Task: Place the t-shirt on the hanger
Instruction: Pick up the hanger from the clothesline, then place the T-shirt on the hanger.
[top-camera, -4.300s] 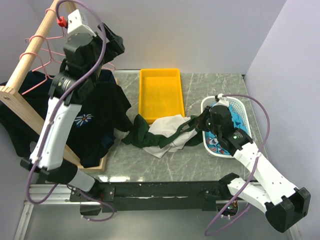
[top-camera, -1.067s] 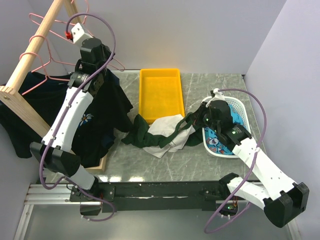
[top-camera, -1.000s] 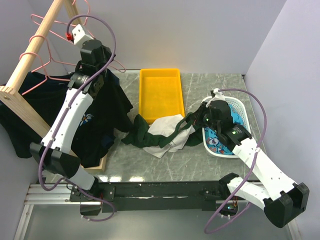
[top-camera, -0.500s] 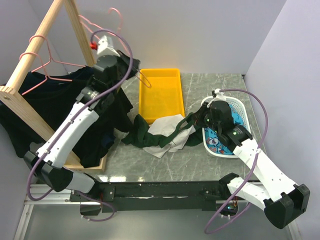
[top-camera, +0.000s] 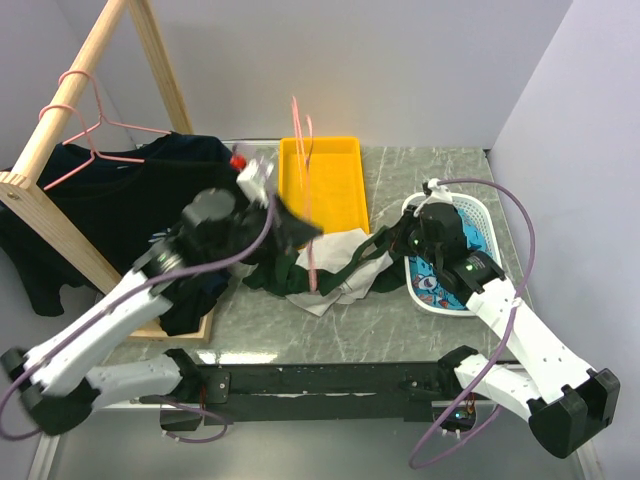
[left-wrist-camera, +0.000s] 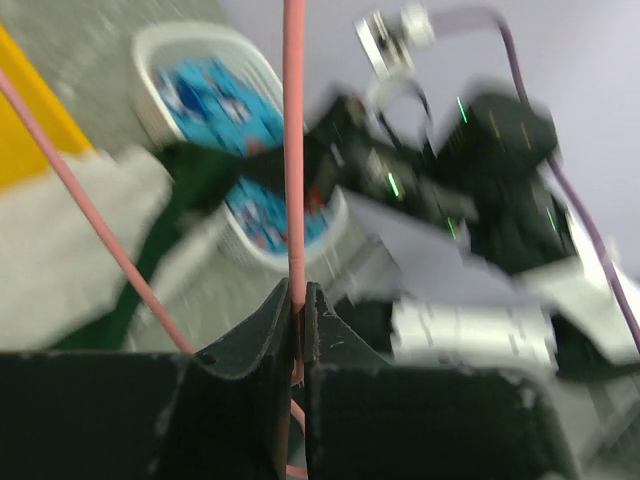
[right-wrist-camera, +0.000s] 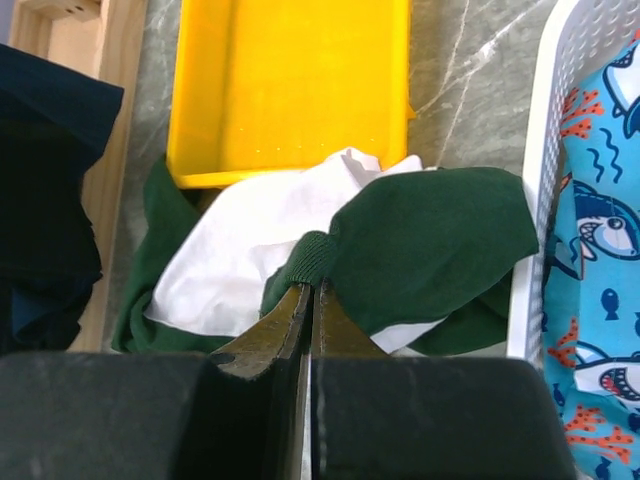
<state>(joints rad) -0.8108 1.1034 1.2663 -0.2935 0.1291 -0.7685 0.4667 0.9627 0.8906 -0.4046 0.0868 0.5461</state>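
Note:
The dark green and white t-shirt (top-camera: 330, 268) lies crumpled on the marble table in front of the yellow tray. My right gripper (top-camera: 386, 245) is shut on its ribbed green edge (right-wrist-camera: 318, 252), and the green cloth (right-wrist-camera: 430, 235) bunches just past the gripper (right-wrist-camera: 311, 288). My left gripper (top-camera: 298, 232) is shut on the thin pink hanger (top-camera: 303, 150), which stands on edge over the tray and the shirt. In the blurred left wrist view the hanger wire (left-wrist-camera: 293, 150) runs straight up from the closed gripper (left-wrist-camera: 299, 296), with the t-shirt (left-wrist-camera: 60, 240) below it.
A wooden rack (top-camera: 60, 110) at the left carries two more pink hangers with dark t-shirts (top-camera: 130, 200). The yellow tray (top-camera: 345, 150) sits at the back middle. A white basket (top-camera: 478, 215) with blue patterned cloth (top-camera: 430, 282) stands at the right.
My left arm has swung down from the rack to the table's middle, carrying the pink hanger over the t-shirt. The right gripper has stayed put, pinching the shirt.

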